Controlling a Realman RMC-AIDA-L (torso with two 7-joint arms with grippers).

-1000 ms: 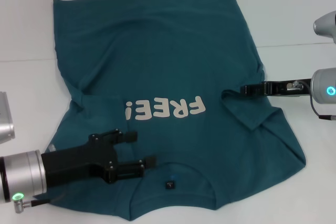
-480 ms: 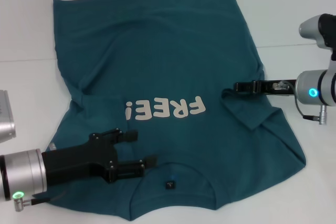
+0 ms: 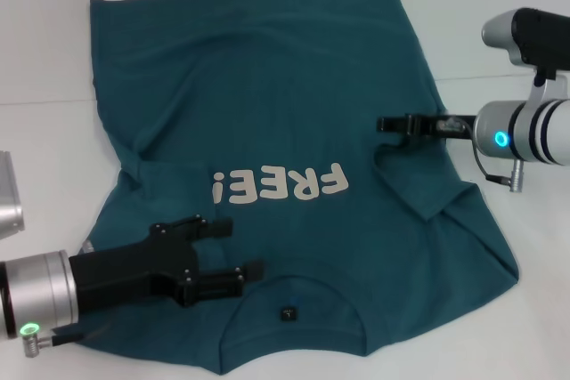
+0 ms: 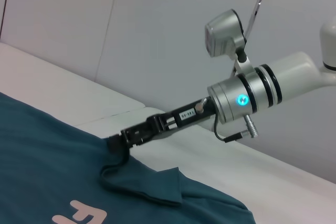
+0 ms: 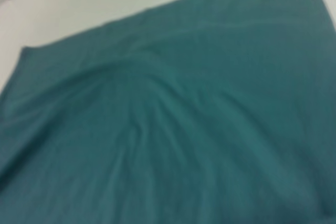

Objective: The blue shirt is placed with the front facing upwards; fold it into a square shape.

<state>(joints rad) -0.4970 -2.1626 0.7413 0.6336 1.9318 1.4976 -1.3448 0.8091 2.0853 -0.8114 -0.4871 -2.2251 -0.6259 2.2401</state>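
Note:
The blue shirt (image 3: 267, 86) lies spread on the white table, its collar and small dark tag (image 3: 288, 313) nearest me and the white lettering (image 3: 280, 186) facing up. Both sleeves are folded inward. My left gripper (image 3: 239, 246) hangs open over the shirt's left shoulder, beside the collar, with nothing between its fingers. My right gripper (image 3: 385, 122) is open near the right sleeve's edge. In the left wrist view, the right gripper (image 4: 116, 141) holds no fabric. Mostly shirt cloth (image 5: 168, 119) fills the right wrist view.
Bare white table (image 3: 499, 24) surrounds the shirt, with a seam line running across it. A silver part (image 3: 7, 198) of my left arm shows at the picture's left edge. A pale wall (image 4: 157, 24) stands behind the table.
My right gripper has moved inward over the shirt and away from me, without pulling the sleeve edge with it. The left gripper has barely shifted.

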